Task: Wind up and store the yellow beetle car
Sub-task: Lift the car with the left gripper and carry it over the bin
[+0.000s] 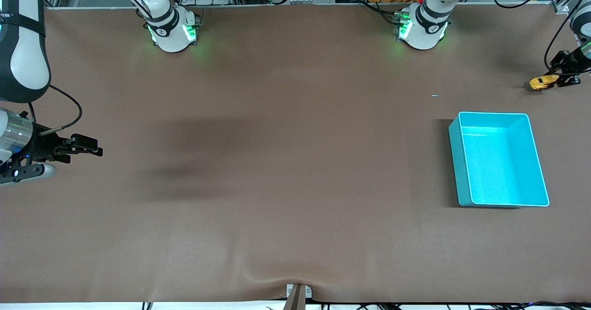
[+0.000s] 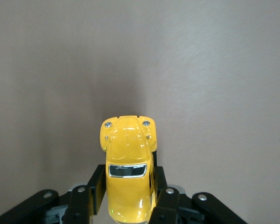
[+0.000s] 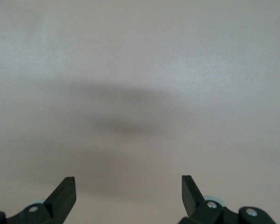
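Note:
The yellow beetle car [image 1: 541,83] is a tiny orange-yellow toy at the left arm's end of the table, farther from the front camera than the teal bin [image 1: 501,171]. My left gripper [image 1: 551,80] is shut on the car's sides and holds it low at the table surface. In the left wrist view the car [image 2: 128,149] points away from the gripper [image 2: 129,184], its hood and windscreen showing between the black fingers [image 2: 97,186]. My right gripper [image 1: 94,146] waits open and empty over the right arm's end of the table. Its view shows only bare table between its fingertips [image 3: 128,186].
The teal bin is open-topped and has nothing in it. A tiny pale speck [image 1: 434,95] lies on the brown mat between the left arm's base [image 1: 422,28] and the bin. A bracket [image 1: 298,294] sits at the near table edge.

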`<state>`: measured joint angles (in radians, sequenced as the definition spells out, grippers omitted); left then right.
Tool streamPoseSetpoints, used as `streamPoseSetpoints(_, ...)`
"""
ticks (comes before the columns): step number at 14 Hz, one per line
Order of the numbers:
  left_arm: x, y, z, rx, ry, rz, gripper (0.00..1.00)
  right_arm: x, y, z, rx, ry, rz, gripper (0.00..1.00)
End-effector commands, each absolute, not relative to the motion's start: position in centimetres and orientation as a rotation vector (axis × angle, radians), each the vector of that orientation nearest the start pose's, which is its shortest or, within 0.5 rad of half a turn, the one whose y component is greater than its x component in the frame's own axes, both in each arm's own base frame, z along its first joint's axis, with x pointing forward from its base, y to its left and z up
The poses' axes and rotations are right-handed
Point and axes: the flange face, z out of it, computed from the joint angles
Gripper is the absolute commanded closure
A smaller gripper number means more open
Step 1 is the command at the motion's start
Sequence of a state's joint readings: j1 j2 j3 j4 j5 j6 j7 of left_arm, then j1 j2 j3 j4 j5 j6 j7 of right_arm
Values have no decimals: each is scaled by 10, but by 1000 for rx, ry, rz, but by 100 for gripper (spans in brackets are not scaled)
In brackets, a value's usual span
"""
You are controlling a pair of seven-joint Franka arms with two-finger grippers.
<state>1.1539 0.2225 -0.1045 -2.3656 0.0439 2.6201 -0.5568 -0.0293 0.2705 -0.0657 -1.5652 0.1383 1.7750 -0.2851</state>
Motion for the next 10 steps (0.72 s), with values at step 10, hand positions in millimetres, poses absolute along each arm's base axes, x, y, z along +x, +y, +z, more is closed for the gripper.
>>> streamPoseSetpoints(10, 390, 371, 380, 2770, 1552, 62, 100, 635, -49, 483, -2993, -206, 61, 0)
